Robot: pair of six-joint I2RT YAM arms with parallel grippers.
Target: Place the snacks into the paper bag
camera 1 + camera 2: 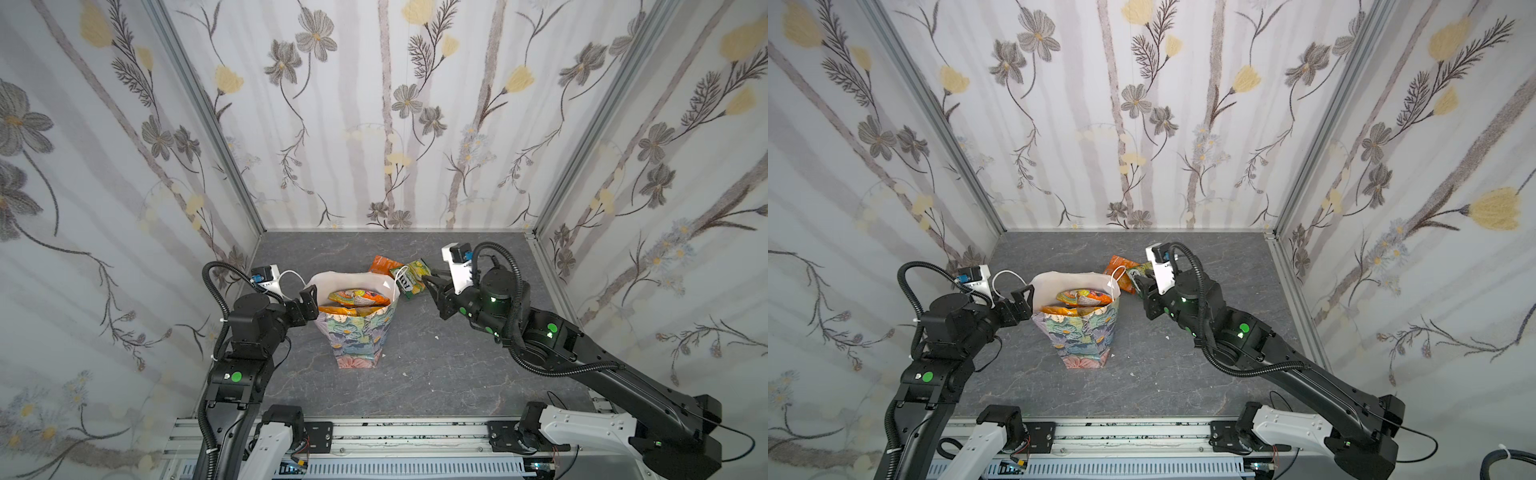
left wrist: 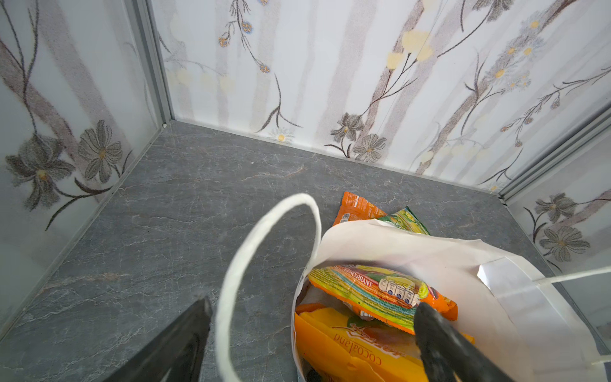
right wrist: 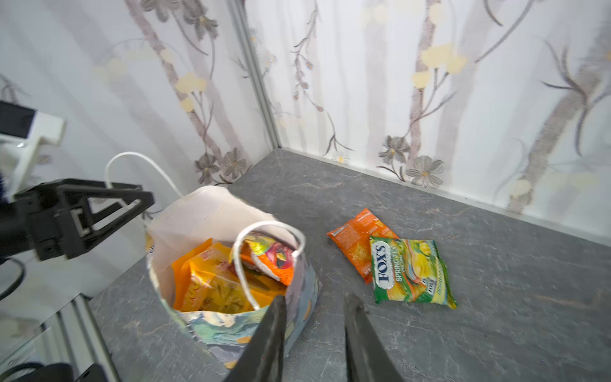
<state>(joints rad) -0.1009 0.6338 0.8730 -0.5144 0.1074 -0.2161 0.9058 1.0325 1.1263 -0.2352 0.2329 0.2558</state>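
Right end effector point(image 3: 315, 297) closest to lens: jaws part-open, empty, hovering near paper bag point(image 3: 231, 327). Bag upright on counter point(image 3: 512, 314), holding orange-yellow pouch point(image 3: 211, 284) plus packets. Left end effector point(image 2: 314, 303) spread wide, gripping nothing, straddling bag rim. Outside bag: green FOX'S Spring Tea packet point(image 3: 410, 271) overlapping orange packet point(image 3: 357, 241). Step, as judged: fetching two visible leftover snacks. Next move calls for reaching forward, descending, pinching green packet's edge; foil likely slippery.
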